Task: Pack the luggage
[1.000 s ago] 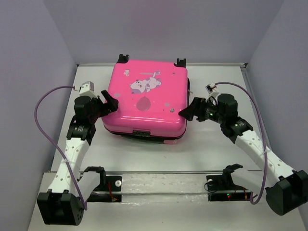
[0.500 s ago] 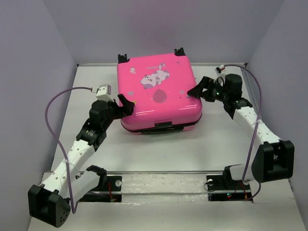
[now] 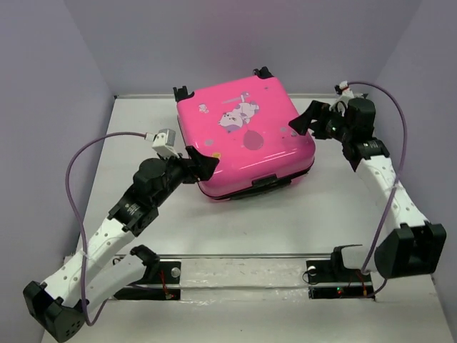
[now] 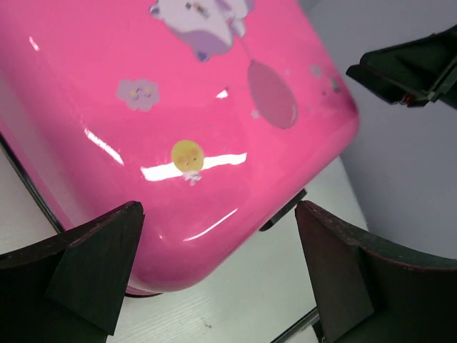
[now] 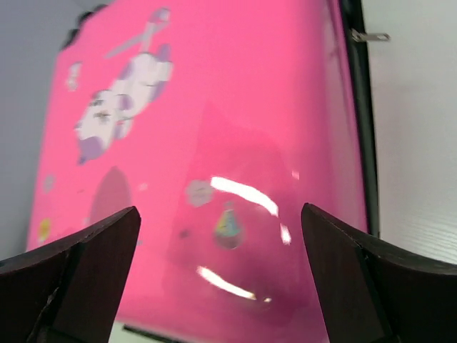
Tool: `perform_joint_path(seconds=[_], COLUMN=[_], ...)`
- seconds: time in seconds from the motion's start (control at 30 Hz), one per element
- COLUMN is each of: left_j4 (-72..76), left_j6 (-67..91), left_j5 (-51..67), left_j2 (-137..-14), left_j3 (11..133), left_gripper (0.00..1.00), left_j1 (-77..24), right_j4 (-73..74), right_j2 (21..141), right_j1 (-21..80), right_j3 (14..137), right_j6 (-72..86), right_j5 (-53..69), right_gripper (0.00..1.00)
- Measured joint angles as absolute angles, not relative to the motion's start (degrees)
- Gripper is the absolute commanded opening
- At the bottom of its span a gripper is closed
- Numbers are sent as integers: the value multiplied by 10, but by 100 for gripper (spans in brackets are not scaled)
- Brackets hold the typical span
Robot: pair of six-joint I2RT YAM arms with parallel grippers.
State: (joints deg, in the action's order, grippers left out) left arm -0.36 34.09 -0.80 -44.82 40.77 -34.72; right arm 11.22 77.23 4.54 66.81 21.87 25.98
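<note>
Two grippers stand with their jaws spread wide, and neither is clamped on anything. The left gripper [image 3: 203, 164] is at the near-left corner of the luggage [image 3: 246, 136]. In its wrist view the two dark fingers [image 4: 93, 264] straddle that rounded pink corner, but contact cannot be told. The right gripper [image 3: 303, 123] is at the opposite, right-hand corner, just beside the shell and level with the lid. Its own camera looks across the glossy lid between its parted fingers, with the black zipper trim [image 5: 357, 107] running along the right edge.

The luggage lies closed and flat on the white table [image 3: 328, 214], lid up, turned askew to the table's edges. It sits between the two grippers towards the far side. The cartoon print [image 3: 239, 114] faces up, black wheels [image 3: 182, 93] are at its far edge, and a black handle [image 3: 263, 182] is on its near edge.
</note>
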Motion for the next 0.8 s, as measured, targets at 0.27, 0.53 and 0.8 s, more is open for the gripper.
perform_joint_path(seconds=[0.27,0.53,0.8], left_j4=[-13,-47,-63], left_j6=[335,361,363], left_j5=[-14,18,87], left_j2=[-384,-315,-272], left_j3=[448,327,304], left_gripper=[99,99,99], left_j1=[-353,-353,-353], right_j4=[93,65,47], right_j2=[555,402,355], right_j1=[68,68,68], right_j3=[618,312,198], right_j6=[220,267,319], right_j5=[259,233,119], right_gripper=[44,22,43])
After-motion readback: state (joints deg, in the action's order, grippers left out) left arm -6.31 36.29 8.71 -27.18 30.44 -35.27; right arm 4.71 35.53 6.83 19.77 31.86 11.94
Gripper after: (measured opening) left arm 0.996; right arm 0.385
